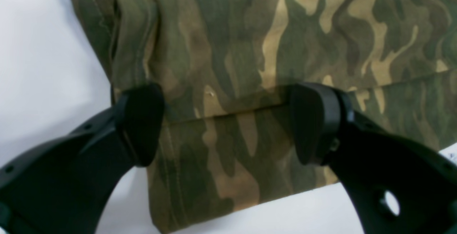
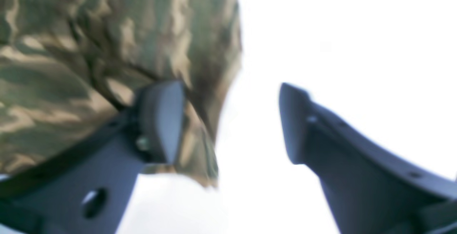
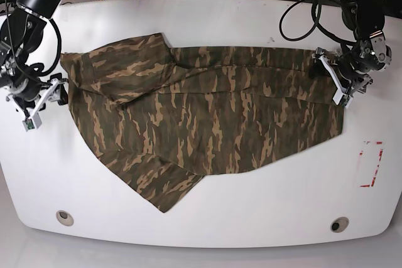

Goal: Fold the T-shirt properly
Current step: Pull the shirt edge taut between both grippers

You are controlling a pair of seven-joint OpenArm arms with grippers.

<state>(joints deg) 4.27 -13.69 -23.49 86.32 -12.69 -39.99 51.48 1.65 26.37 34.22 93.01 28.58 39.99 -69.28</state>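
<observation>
We are seeing the T-shirt (image 3: 201, 117) lying spread across the middle of the white counter (image 3: 251, 218), one sleeve reaching toward the near edge and its body stretching from left to right.

Our left tool (image 1: 228, 123) is sitting with its jaws wide apart over a folded hem of the shirt at the right end of the cloth; the black fingers (image 1: 142, 123) are straddling the fold, and we cannot tell whether the pads are pressing on the fabric. In the base view this tool (image 3: 342, 80) is resting at the shirt's right edge, with its arm (image 3: 355, 4) dropping steeply down from the far right corner.

Our right tool (image 2: 232, 123) is also standing spread open. One finger (image 2: 160, 123) is hovering over the shirt's edge while the other is hanging over bare counter. This view is blurred. In the base view this tool (image 3: 41, 101) is sitting beside the left sleeve, its arm (image 3: 31, 10) curving in from the far left.
</observation>
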